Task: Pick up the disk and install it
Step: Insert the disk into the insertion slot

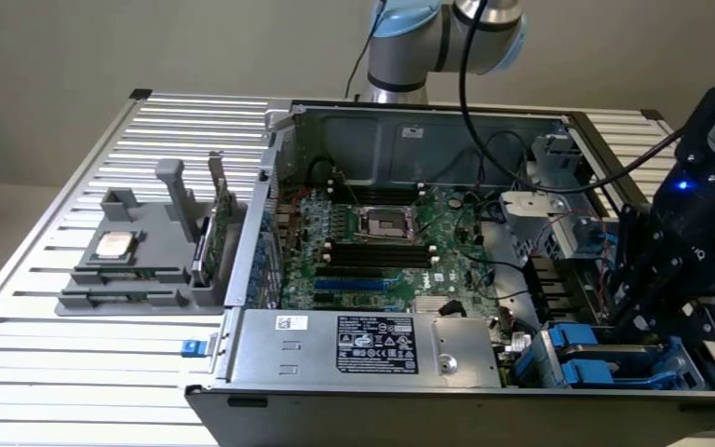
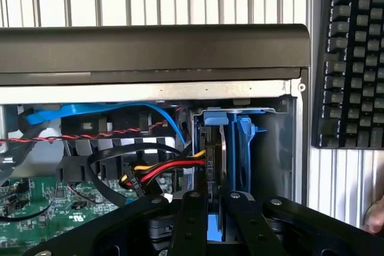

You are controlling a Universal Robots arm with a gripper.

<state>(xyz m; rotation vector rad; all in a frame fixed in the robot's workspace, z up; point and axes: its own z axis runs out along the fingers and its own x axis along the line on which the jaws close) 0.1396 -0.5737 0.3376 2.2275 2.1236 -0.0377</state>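
Note:
The disk (image 2: 231, 148) stands on edge in its bright blue carrier, low in the drive bay at the corner of the open computer case (image 2: 150, 52). My gripper (image 2: 213, 201) reaches down onto it. Its two black fingers (image 2: 192, 220) sit close together, pinching the carrier's upper edge, and blue shows between them. In the exterior view the gripper (image 1: 640, 321) hangs over the bay at the case's front corner, on the exterior view's right. The blue carrier (image 1: 581, 343) shows just below it.
Red, yellow and black cables (image 2: 162, 169) and a blue cable (image 2: 120, 111) run right beside the bay. The motherboard (image 1: 383, 251) and power supply (image 1: 376, 340) fill the case. A grey fixture (image 1: 146, 270) with a CPU chip stands left of it. A keyboard (image 2: 351, 58) and a hand (image 2: 377, 217) lie outside.

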